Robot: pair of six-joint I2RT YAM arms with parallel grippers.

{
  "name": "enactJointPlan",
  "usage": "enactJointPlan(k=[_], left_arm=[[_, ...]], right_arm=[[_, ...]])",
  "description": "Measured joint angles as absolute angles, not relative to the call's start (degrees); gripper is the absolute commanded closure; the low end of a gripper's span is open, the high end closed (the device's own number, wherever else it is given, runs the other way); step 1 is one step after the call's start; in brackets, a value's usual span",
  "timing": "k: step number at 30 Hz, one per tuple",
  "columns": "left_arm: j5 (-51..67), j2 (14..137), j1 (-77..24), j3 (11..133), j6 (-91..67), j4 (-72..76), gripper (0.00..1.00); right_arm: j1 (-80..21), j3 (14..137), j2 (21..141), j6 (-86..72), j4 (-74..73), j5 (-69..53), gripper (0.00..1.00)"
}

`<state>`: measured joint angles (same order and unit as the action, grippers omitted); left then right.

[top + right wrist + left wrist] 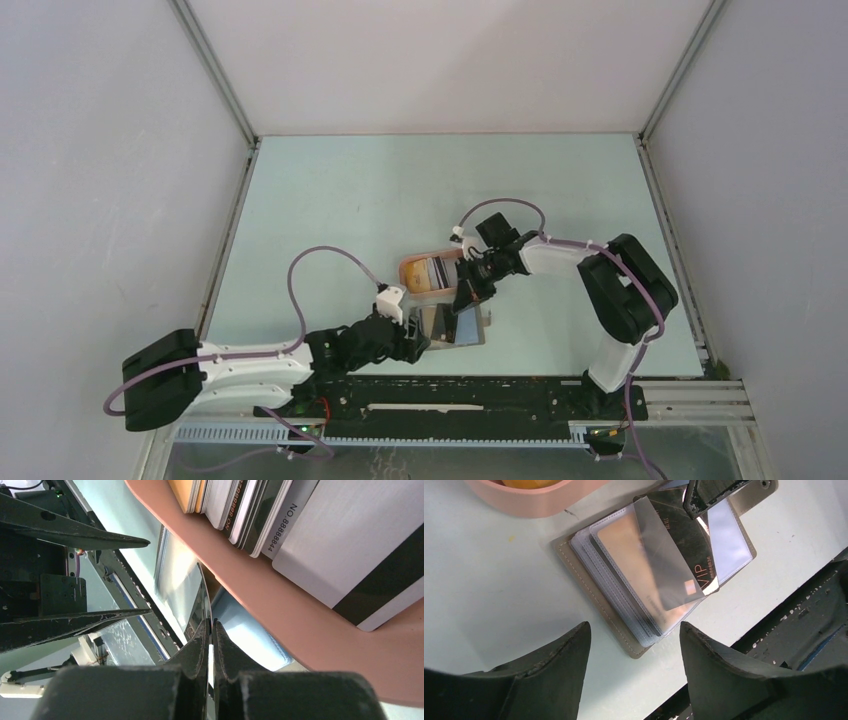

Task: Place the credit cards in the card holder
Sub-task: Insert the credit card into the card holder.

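— Where is your right gripper (210, 630)?
— Clamped tight on the edge of a dark card (694, 555) lettered VIP. The card slants down onto the open card holder (594, 600), and a clear sleeve lies across its lower end.
— And your left gripper (634, 630)?
— Its fingers are spread with nothing between them, just over the card holder's near corner. You cannot tell whether they touch it.
— Where does the card holder lie?
— Flat on the table (330, 220), near the front edge and just in front of the peach tray (534, 502). The other credit cards (250, 510) are stacked on edge in that tray, with a yellow-orange one at one end.
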<state>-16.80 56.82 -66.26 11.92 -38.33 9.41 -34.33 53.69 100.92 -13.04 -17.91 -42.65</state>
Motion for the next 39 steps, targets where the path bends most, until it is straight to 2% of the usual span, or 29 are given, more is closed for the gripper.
enactJointPlan(k=[6,10,16,22,35,39], left_arm=[[-17.78,53.17,-66.26,9.78,-39.22,9.28,0.34],[-18.74,50.83,-66.24,8.21,-40.05,9.96,0.44],[-19.81,51.33,-66.24,7.97,-40.56,10.92,0.46],[-20.01,54.87,-66.17,7.97,-40.84,12.56,0.59],[-20.84,60.45,-64.62,9.96,-42.06,15.97,0.63],[-20.78,61.19,-64.29,9.98,-42.06,16.93,0.62]], right_arm=[[-35.27,56.27,104.05,-10.7,-20.23,-43.16,0.92],[-36.21,57.3,105.23,-9.87,-21.47,-43.4,0.91],[-37.15,58.5,105.38,-8.95,-23.33,-42.87,0.87],[-37.82,60.42,106.98,-7.55,-25.5,-42.24,0.87],[-39.92,63.72,108.05,-4.86,-29.23,-39.66,0.87],[-40.18,64.34,108.36,-4.58,-30.02,-39.46,0.83]])
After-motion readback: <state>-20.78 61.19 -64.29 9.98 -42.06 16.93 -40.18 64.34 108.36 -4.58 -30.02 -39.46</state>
